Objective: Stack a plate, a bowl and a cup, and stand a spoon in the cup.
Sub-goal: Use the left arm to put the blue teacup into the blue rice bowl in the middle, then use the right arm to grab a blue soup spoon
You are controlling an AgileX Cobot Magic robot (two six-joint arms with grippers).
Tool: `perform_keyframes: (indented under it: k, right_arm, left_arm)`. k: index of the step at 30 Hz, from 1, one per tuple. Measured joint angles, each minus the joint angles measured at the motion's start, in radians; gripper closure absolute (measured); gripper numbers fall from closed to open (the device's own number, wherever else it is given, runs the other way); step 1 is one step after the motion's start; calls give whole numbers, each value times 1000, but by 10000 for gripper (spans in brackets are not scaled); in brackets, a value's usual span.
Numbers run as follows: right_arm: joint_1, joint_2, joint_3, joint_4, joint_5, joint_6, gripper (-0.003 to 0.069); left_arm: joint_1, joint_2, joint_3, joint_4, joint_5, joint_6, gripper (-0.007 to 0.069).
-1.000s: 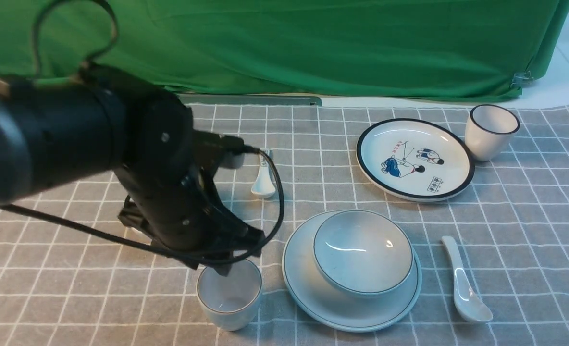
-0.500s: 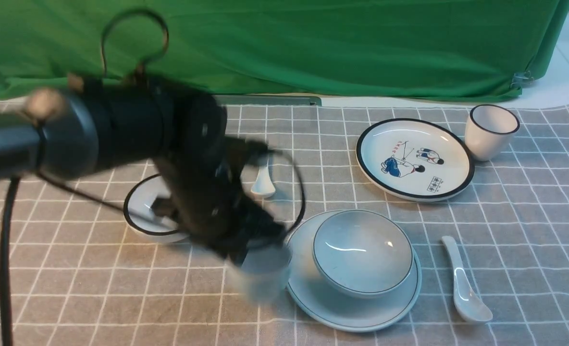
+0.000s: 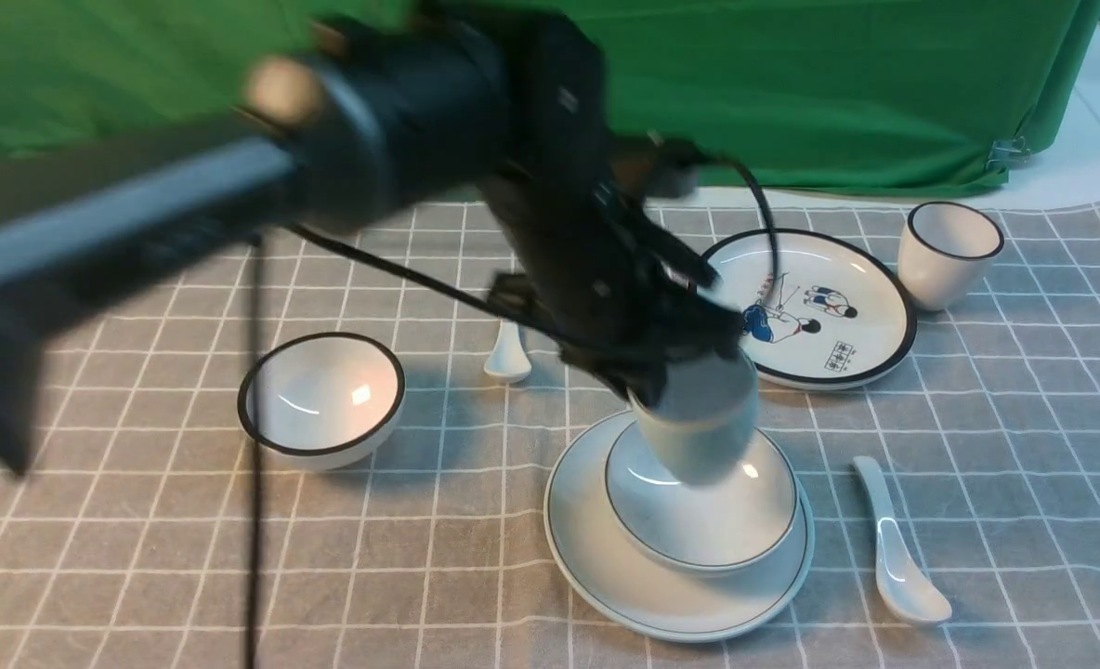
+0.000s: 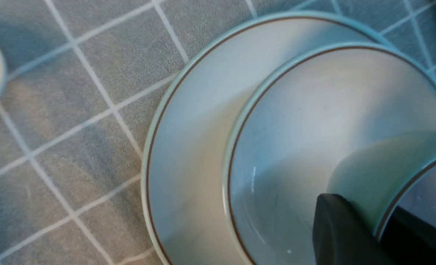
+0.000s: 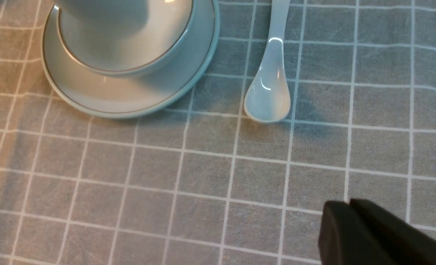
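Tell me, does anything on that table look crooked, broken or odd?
Only the small pale grey-white cup: the left arm's jaws pinch its rim and it seems to lean slightly over the shallow pale grey-white bowl, which sits on the large pale round plate. Whether it touches the bowl is unclear. Nothing looks spilled or broken.

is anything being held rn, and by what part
The left gripper holds the pale grey-white cup by its rim, one finger outside the wall and one inside, above the bowl. The right gripper holds nothing.

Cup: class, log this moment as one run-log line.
left gripper: shut on cup | cup: tilted over bowl | bowl: on plate | spoon: lying on cloth
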Motion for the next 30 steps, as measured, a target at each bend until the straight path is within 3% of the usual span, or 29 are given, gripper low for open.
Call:
perform_keyframes:
  k: [7,17,21,25,30]
  right_arm:
    - [0,0,0,0,0,0,594]
    - [0,45,-32,-5,6,0,592]
    - [0,168,-120,-31,66,0,592]
    - [0,336,-232,-52,108,-12,590]
    - [0,601,-372,-52,112,-18,573]
  left_arm:
    - [0,31,-4,67,-22,-2,560]
    - [0,31,-21,67,-16,-2,324]
    - [0,13,-59,88,51,-2,287]
    - [0,-46,-94,135,106,-2,341]
    - [0,-218,-95,197,172,-6,571]
